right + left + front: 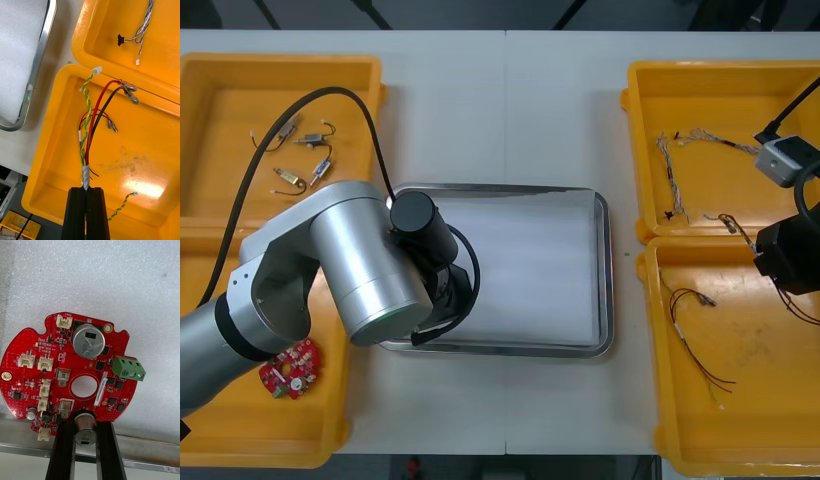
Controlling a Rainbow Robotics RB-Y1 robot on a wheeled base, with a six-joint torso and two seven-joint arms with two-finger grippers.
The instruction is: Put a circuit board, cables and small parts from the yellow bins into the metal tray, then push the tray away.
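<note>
Left pincer (pixel 85 426) pinching board (pixel 71 363) at tray's (pixel 150 450) 8 o'clock side: lower flat, inside rim, then release; right pincer (pixel 89 191) pinching cables (pixel 90 123) hangs over 4 o'clock bin (pixel 142 161).

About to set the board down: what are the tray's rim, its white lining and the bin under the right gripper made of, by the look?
Tray rim: seemingly bare metal, shiny, streaked reflections. White lining: probably foam sheet, matte, finely pebbled. Yellow bin: likely moulded plastic, glossy, with glare and scuffs. Left gripper holds the circuit board above the lining; right gripper grips cables over that bin.
</note>
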